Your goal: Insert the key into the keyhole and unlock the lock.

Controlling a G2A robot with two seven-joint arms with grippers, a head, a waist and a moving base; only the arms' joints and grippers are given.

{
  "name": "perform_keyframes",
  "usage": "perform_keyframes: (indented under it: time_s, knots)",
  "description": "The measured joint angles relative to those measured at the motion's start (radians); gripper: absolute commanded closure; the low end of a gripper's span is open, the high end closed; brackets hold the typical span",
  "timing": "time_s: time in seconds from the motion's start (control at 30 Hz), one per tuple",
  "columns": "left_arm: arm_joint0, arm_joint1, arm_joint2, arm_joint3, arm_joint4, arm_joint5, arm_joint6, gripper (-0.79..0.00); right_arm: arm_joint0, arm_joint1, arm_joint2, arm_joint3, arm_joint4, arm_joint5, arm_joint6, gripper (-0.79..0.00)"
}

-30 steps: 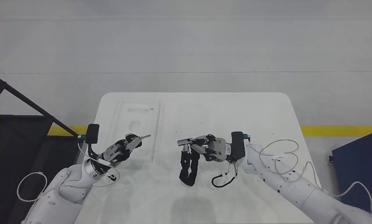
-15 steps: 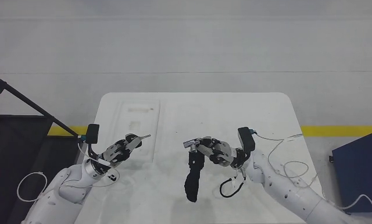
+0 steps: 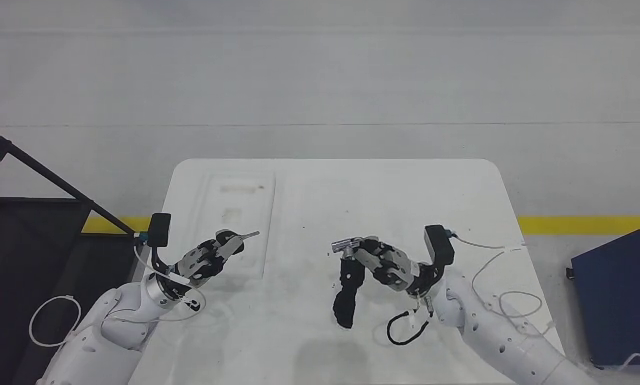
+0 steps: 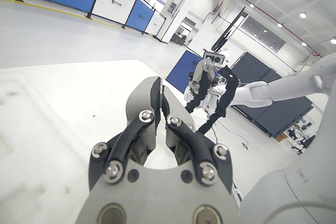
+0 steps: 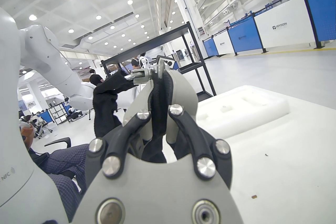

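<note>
1. Currently the left gripper (image 3: 232, 242) sits over the near left part of the white rectangular table (image 3: 450, 190). Its jaws are pinched narrow on a thin silver metal key (image 3: 248, 234), whose blade sticks out past the fingertips toward the table's middle.
2. Seen from its own wrist, the left gripper (image 4: 160, 89) has its black pads (image 4: 157, 99) almost touching; the key is hard to make out between them there.
3. The right gripper (image 3: 362, 249) is over the near middle of the table, clamped on a cable lock made of a silver cylindrical lock head (image 3: 345, 244) and a black fabric-sleeved cable (image 3: 346, 295).
4. The lock head (image 4: 207, 67) juts beyond the right fingertips with its round keyhole face turned toward the left gripper. The key is well apart from it, not inserted.
5. The cable (image 4: 228, 93) hangs below the right gripper (image 5: 160, 72) in a loop; whether its low end touches the table cannot be told.
6. A white foam tray (image 3: 240, 200) with shallow recesses lies on the far left of the table, beyond the left gripper.
</note>
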Motion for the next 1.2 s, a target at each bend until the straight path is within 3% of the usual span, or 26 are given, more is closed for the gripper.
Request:
perform_keyframes:
  time_s: [0.2, 0.3, 0.5, 0.7, 0.83, 1.2]
  knots:
    - [-0.001, -0.001, 0.002, -0.006, 0.000, 0.001, -0.001, 0.000, 0.000, 0.000, 0.000, -0.001, 0.001, 0.000, 0.000, 0.000]
    - [-0.002, -0.003, 0.026, -0.064, -0.017, 0.000, -0.015, 0.000, 0.000, 0.000, 0.000, -0.001, 0.001, 0.000, 0.000, 0.000]
    - [-0.024, 0.004, 0.108, -0.121, -0.179, 0.000, -0.115, 0.000, 0.000, 0.000, 0.000, -0.001, 0.001, 0.000, 0.000, 0.000]
    - [-0.091, 0.005, 0.183, -0.078, -0.340, 0.000, -0.216, 0.000, 0.000, 0.000, 0.000, -0.001, 0.001, 0.000, 0.000, 0.000]
    - [-0.120, -0.006, 0.227, -0.064, -0.423, 0.000, -0.219, 0.000, 0.000, 0.000, 0.000, -0.001, 0.001, 0.000, 0.000, 0.000]
    - [-0.182, -0.052, 0.327, 0.033, -0.355, 0.000, -0.178, 0.000, 0.000, 0.000, 0.000, -0.001, 0.001, 0.000, 0.000, 0.000]
